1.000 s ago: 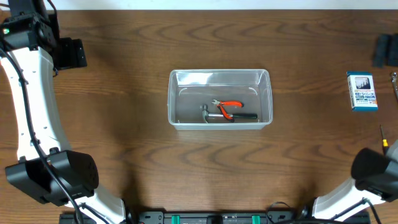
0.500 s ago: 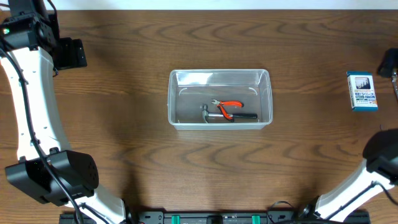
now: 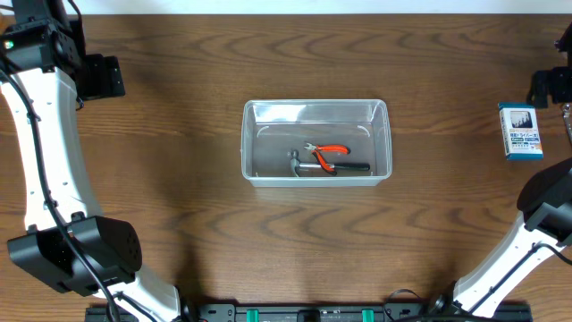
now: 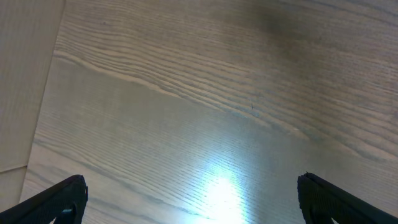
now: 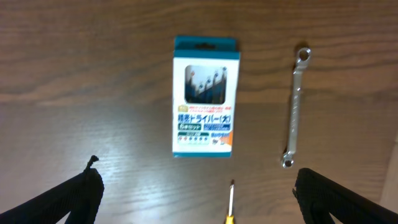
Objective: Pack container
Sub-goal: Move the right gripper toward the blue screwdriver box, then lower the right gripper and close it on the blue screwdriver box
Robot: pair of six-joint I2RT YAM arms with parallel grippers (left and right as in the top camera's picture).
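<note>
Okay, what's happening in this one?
Packing is underway. The clear container already holds orange-handled pliers and a black-handled tool. The right claw hovers open above a blue-and-white box, with a wrench and a screwdriver near it; nothing is held. The left claw is open over the table.

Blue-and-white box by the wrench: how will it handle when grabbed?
The blue-and-white box lies flat on the table, so it probably slides rather than rolls or tips. It looks like thin printed card with a window: likely light, and may dent under a hard squeeze.
</note>
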